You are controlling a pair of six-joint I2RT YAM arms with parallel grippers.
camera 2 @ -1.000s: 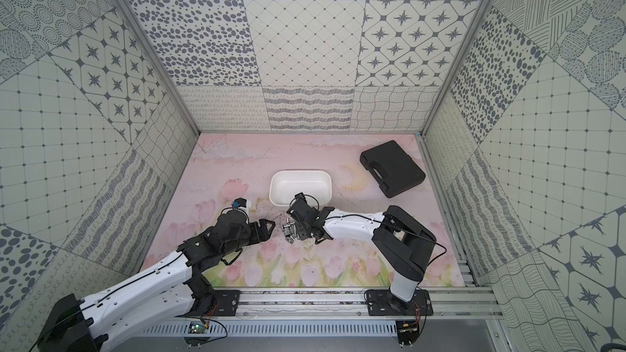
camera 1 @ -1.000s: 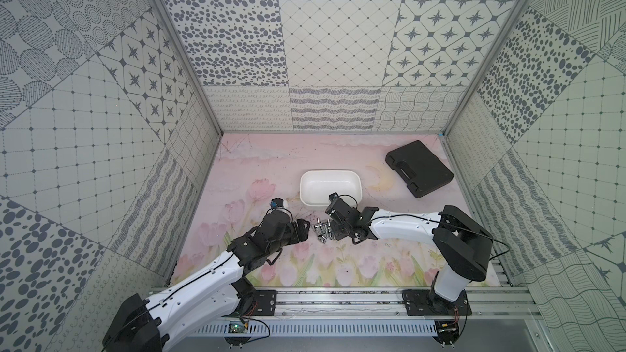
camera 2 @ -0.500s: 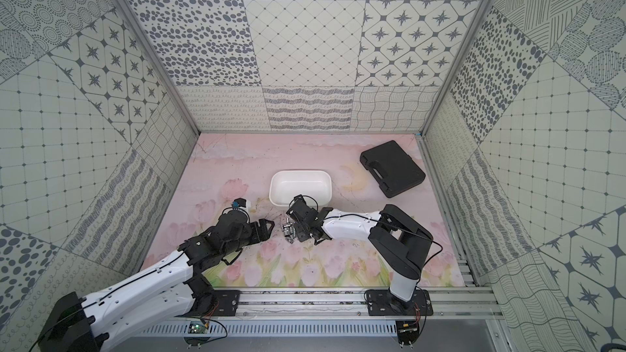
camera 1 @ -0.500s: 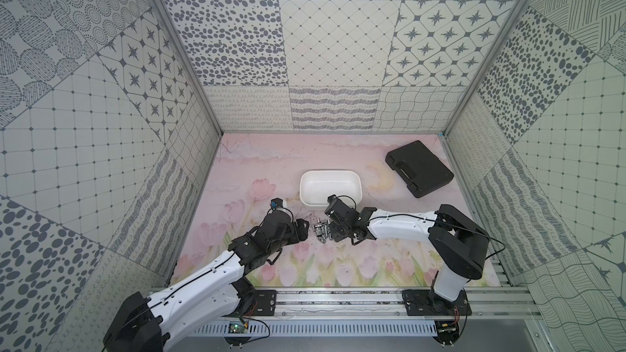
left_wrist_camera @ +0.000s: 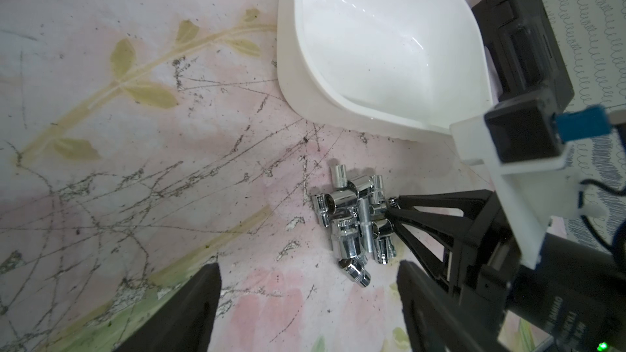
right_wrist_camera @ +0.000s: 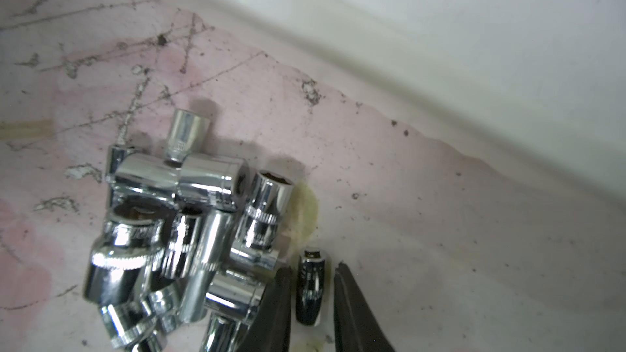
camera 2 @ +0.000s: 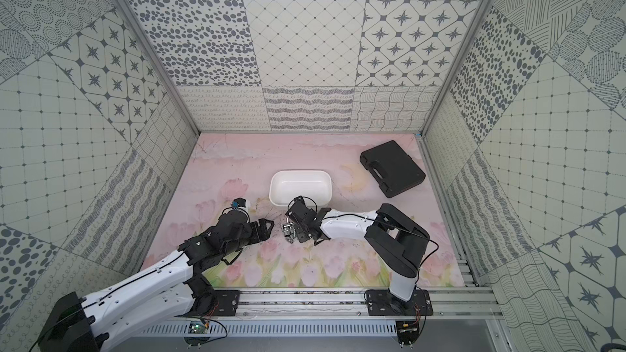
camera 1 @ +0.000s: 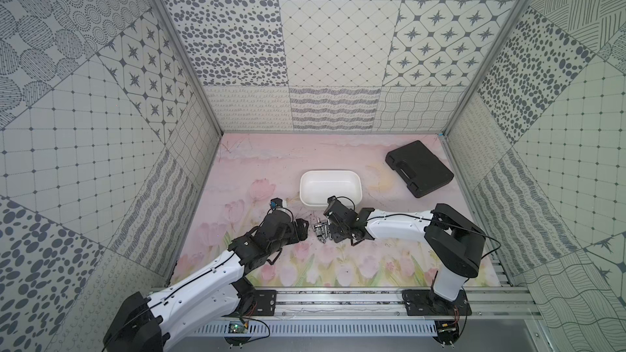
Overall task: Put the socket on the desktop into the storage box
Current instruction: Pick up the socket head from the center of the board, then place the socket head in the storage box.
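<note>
The pile of chrome sockets [camera 1: 321, 230] lies on the pink floral mat [camera 1: 271, 164], just in front of the storage box [camera 1: 330, 187] and apart from its near wall. The sockets in the pile touch and are partly stacked on one another. The storage box is a white tub with rounded corners, standing upright. Every socket in view lies outside it.

The right gripper [right_wrist_camera: 312, 265] is lowered to the mat at the edge of the pile nearest its own arm. Its fingers [right_wrist_camera: 277, 306] stand narrowly apart with one small dark socket [right_wrist_camera: 310, 286] between them. A thin gap shows on each side of that socket, so the jaws are not clamped on it. This socket sits just beside the pile.

The left gripper [camera 1: 302, 228] hovers low at the opposite side of the pile and points toward it. In the left wrist view its jaws stand wide apart and hold nothing.

A black hard-shell case [camera 1: 420, 167] lies flat and closed near the far right corner of the mat, well apart from the box.
</note>
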